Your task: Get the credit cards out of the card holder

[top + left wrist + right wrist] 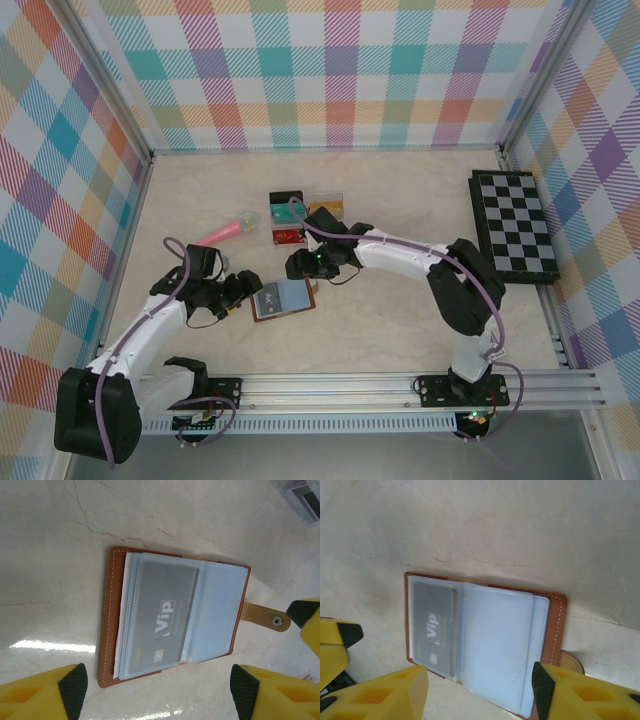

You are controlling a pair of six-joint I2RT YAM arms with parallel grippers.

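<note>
Holder: the holder (pixel 282 298) lies open and flat on the table (pixel 400 330), between the two grippers. The brown cover faces down and the blue-grey clear pockets face up. Its tab (pixel 265 616) sticks out on the right gripper's side.
Card: a grey card (pixel 161 620) printed "Vip" sits in the top pocket, on the page away from the tab. Which edge is the pocket's mouth I cannot tell.
Other cards: a red card (pixel 287 236) lies well apart from the holder, toward the back wall.
Left gripper: the left gripper (pixel 159 690) has its jaws apart and holds nothing. It hangs just beside the holder's edge.
Right gripper: the right gripper (pixel 477 687) also has its jaws apart and holds nothing. It is poised over the tab side.
Handling: the card is probably light, thin, stiff and slick. The pockets look soft and clingy, and the whole holder is likely light enough to slide or lift with the card.
Where to take hold: one gripper should likely pin the cover or tab, while the other pinches the card's exposed short edge and draws it flat along the pocket.
Risk: a pinch could catch the pocket film as well, or the pads could slip off the glossy card.
</note>
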